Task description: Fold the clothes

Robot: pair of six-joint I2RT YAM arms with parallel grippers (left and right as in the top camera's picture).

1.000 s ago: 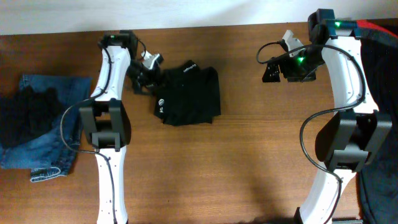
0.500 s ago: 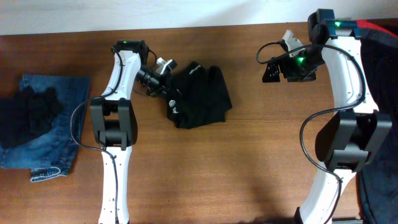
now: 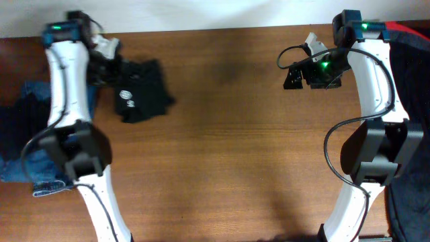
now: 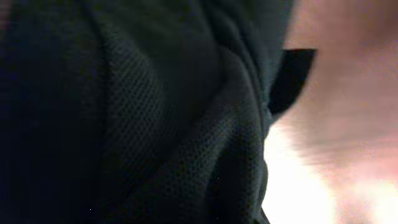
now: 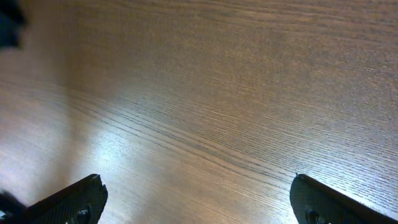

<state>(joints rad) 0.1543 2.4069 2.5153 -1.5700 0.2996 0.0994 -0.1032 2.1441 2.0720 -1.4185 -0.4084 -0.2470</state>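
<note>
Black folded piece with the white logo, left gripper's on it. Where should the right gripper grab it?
The black piece hangs lifted in folds, with the left gripper shut on its upper-left edge. So probably take its free right edge, coming in from the right; the right gripper is open.

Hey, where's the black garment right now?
In the overhead view, the black garment hangs over the back left of the table, pinched by the left gripper, just right of the jeans.
</note>
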